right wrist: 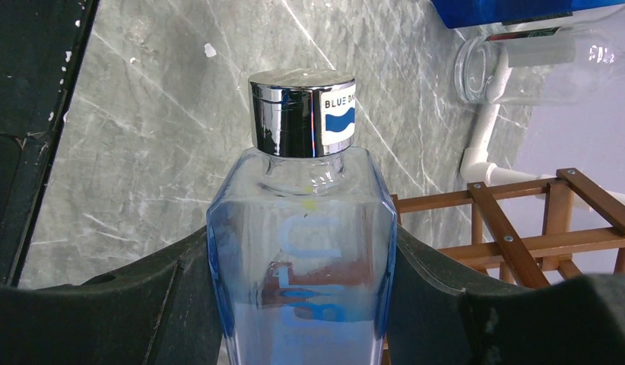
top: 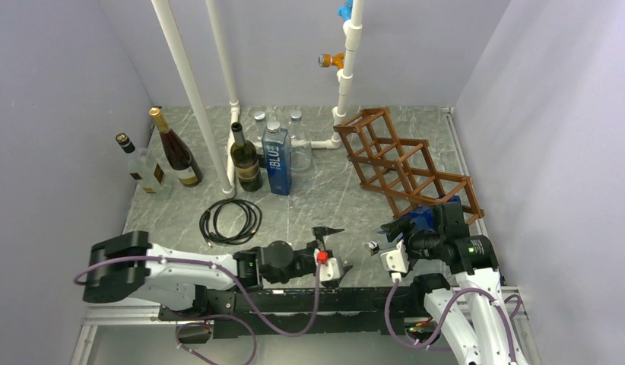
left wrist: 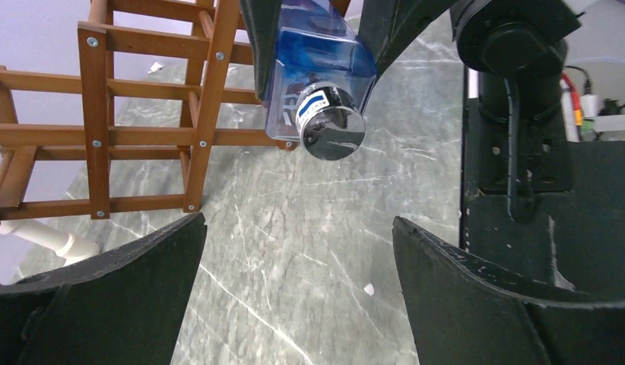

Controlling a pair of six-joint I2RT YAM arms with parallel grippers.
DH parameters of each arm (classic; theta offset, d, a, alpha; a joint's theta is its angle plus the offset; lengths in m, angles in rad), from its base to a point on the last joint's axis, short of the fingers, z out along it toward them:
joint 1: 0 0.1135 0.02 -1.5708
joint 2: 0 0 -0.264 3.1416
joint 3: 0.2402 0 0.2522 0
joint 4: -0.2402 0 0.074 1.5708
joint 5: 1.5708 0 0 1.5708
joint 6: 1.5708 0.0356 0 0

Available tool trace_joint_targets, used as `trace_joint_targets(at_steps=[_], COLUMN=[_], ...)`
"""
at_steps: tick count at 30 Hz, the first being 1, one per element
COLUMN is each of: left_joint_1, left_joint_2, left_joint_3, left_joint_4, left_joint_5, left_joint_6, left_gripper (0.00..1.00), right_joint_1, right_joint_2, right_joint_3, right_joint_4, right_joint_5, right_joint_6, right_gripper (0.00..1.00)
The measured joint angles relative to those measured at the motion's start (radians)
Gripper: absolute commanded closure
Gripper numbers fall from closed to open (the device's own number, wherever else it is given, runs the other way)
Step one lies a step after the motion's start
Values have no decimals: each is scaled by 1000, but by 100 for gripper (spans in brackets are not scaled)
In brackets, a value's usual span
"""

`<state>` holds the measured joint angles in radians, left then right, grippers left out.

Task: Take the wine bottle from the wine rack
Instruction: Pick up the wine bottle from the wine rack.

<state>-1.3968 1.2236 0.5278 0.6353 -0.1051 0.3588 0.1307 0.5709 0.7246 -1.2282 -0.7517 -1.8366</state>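
Clamping the wine bottle (right wrist: 302,243) in my right gripper (right wrist: 303,304).
Cap (right wrist: 302,114) points at my spread left gripper (left wrist: 298,224), base toward the wine rack (left wrist: 96,137).

The rack (left wrist: 95,114) is reddish-brown wood; the bottle (right wrist: 302,258) is clear blue with a shiny silver cap (right wrist: 290,114); the table (top: 332,201) is grey marble veined white; the pipes (top: 190,91) are white.

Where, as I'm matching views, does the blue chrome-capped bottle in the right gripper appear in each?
Top external: blue bottle right of centre, at the wine rack's near end.
Left wrist: bottle top centre, cap toward the camera.
Right wrist: bottle centre, filling the lower middle.
Shared landmark: wine rack, left in left wrist, lower right in right wrist.
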Motion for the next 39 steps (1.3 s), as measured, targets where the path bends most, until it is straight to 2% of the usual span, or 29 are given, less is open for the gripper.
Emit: trace_joint_targets(at_steps=[6, 14, 20, 26, 39], left_joint_1=[-68, -113, -127, -128, -128], left_joint_2=[214, 323, 360, 402, 435], left_joint_3=[48, 136, 146, 149, 171], left_joint_4=[198, 317, 356, 374, 423], left_joint_5=[-148, -233, -241, -252, -270], left_joint_6=[68, 119, 131, 146, 172], left_gripper=[20, 36, 35, 30, 40], right_joint_1=[1, 3, 4, 4, 4], right_joint_2=[-3, -4, -4, -4, -4], right_joint_3=[-2, -6, -8, -8, -8], right_joint_4=[2, 4, 7, 7, 8], right_joint_5=[0, -1, -1, -1, -2], right_joint_6=[0, 0, 1, 1, 5], right_gripper=[70, 70, 69, 69, 69])
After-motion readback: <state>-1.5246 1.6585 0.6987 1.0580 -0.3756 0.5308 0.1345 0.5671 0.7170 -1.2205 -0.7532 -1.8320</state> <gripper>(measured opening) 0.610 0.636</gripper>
